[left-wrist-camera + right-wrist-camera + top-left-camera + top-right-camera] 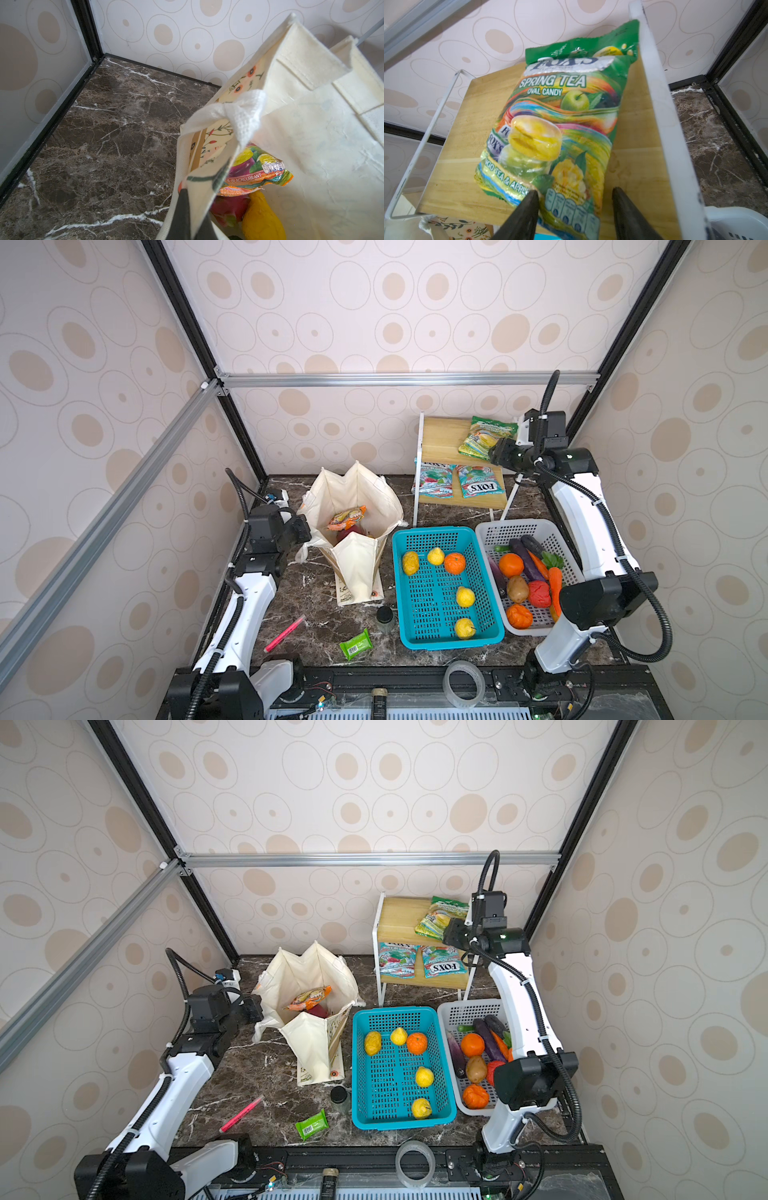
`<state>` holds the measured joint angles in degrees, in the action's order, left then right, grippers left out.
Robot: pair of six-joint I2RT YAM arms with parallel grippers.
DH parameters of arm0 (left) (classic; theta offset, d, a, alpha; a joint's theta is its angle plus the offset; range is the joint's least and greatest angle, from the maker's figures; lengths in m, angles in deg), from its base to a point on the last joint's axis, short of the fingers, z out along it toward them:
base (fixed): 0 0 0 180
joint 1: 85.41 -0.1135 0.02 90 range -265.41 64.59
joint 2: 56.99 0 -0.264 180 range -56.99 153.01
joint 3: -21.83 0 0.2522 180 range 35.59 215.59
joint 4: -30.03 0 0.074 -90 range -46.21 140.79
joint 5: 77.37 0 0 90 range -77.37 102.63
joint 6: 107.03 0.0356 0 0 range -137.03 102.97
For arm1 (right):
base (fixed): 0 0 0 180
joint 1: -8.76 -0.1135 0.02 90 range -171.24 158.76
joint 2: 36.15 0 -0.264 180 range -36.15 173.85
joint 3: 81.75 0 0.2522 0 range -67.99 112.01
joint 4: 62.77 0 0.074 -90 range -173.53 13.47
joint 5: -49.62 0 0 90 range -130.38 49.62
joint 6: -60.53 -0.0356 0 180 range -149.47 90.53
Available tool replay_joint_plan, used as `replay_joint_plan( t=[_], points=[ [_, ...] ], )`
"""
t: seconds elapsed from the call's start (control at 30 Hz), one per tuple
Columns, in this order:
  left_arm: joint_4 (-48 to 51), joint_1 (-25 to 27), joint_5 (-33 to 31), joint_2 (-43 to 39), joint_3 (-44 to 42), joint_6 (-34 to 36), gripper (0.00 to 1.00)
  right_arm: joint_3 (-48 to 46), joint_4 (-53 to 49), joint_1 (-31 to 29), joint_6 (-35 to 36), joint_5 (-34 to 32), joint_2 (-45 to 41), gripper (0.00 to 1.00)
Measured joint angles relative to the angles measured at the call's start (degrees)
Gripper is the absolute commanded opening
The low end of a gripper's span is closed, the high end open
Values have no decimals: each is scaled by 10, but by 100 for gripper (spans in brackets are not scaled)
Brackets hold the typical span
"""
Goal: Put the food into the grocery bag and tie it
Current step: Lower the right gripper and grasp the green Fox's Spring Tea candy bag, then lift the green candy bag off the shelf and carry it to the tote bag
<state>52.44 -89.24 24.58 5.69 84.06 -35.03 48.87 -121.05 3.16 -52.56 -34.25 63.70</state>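
The right claw stands apart astride the green packet on the shelf right of the grocery bag, whose rim the left claw clamps, and the left wrist view shows dragon fruit and yellow fruit under the orange packet inside.

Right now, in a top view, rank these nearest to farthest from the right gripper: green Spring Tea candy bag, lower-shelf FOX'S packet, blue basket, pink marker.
1. Green Spring Tea candy bag, on the top shelf, at the right gripper.
2. FOX'S packet, lower shelf, just beneath.
3. Blue basket, middle of the view.
4. Pink marker, front left.
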Motion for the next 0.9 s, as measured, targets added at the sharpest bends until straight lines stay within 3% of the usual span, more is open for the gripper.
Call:
replay_joint_plan(
  t=[0.07, 0.2, 0.4, 0.53, 0.9],
  points=[
    [0, 0, 0, 0, 0, 0, 0, -1, 4, 2, 0, 20, 0, 48],
    [0, 0, 0, 0, 0, 0, 0, -1, 10, -1, -1, 45, 0, 22],
    [0, 0, 0, 0, 0, 0, 0, -1, 15, -1, -8, 65, 0, 15],
    [0, 0, 0, 0, 0, 0, 0, -1, 17, -1, -12, 93, -4, 0],
    [0, 0, 0, 0, 0, 0, 0, 7, 0, -23, -10, 137, -49, 0]
  ],
)
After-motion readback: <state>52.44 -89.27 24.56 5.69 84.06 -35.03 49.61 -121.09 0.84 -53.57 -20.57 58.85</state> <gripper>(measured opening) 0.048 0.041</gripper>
